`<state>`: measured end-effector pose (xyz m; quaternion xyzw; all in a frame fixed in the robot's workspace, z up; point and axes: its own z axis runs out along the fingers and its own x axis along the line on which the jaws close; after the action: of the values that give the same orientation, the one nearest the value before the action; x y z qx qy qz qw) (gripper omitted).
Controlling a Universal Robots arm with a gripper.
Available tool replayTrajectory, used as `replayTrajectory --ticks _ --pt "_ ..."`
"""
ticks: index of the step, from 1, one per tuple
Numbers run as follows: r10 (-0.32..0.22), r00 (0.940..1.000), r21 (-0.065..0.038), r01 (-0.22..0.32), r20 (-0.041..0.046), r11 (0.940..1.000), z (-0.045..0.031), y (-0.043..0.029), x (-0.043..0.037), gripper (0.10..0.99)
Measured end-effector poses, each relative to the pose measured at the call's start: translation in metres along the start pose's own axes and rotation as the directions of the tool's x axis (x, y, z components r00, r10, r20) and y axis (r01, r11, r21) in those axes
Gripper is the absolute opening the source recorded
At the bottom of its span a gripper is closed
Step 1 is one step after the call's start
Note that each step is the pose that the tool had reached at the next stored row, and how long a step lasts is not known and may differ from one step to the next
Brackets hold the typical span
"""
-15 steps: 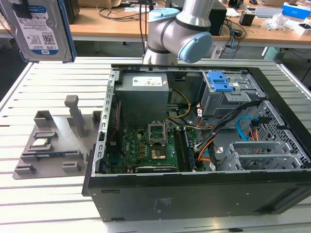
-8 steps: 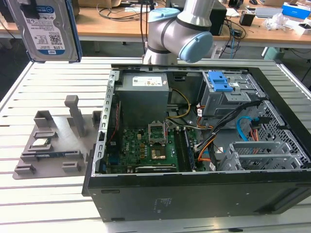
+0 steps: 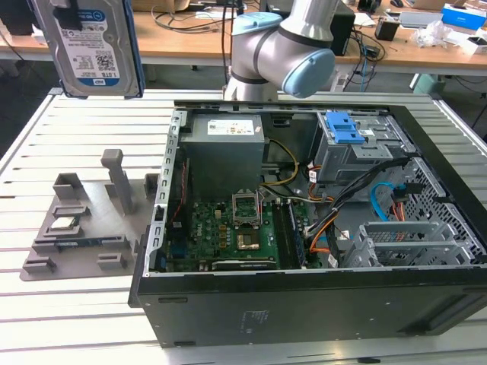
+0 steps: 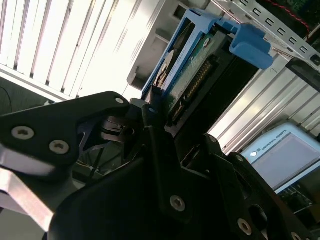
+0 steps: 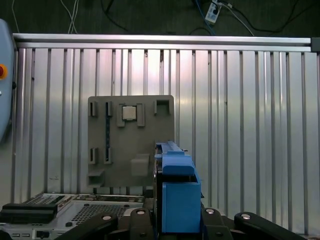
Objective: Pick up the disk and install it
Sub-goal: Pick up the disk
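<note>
Clamping the disk (image 3: 95,46) by one end above the counter (image 3: 76,312), the fingers (image 4: 156,137) risked dropping it if grip slipped.

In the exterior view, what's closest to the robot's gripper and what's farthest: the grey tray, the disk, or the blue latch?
1. The disk, held in the gripper, at the exterior view's upper left.
2. The grey tray, on the table at that view's left.
3. The blue latch, inside the computer case toward that view's right.
</note>
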<state>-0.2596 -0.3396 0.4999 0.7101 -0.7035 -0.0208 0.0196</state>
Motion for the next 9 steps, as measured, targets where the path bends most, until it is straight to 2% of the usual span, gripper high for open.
replayTrajectory --ticks 1,4,8,9 --pt "0.0 1.0 0.0 0.0 0.0 1.0 -0.0001 -0.002 0.0 0.361" --pt "0.0 1.0 0.0 0.0 -0.0001 1.0 -0.0009 -0.0147 0.0001 0.361" --pt "0.0 1.0 0.0 0.0 0.0 1.0 -0.0013 -0.0234 0.0002 0.361" --pt "0.0 1.0 0.0 0.0 0.0 1.0 -0.0016 -0.0284 0.0003 0.361"
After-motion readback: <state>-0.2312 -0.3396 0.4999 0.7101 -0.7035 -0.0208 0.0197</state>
